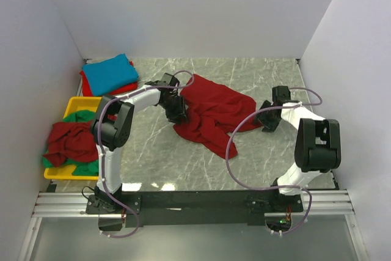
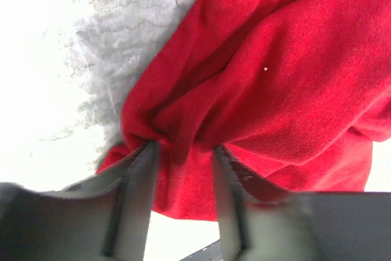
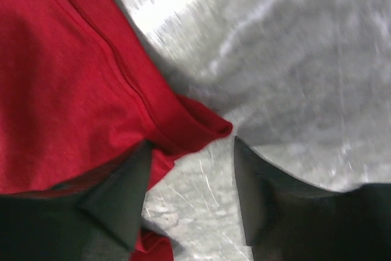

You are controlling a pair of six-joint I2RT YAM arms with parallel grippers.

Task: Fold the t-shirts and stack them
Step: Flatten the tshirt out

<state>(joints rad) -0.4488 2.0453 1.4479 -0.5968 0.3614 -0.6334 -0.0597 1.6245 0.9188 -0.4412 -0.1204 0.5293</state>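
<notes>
Left tool [image 2: 183,146] is closing on a bunched fold at the 9 o'clock edge of the dark red t-shirt [image 1: 215,111], crumpled on the surface [image 1: 263,74]. You see the right tool [image 3: 190,146] spread wide at its 3 o'clock edge.

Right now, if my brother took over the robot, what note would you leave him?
Left claw: closing on a bunch of the red shirt, crumpled mid-table.
Right claw: open at that shirt's hem, gripping nothing.
Done: turquoise shirt folded atop a folded red shirt, back left.
To do: fold the red shirt, then the dark red shirt and green shirt heaped in the yellow tray; stack all.
</notes>
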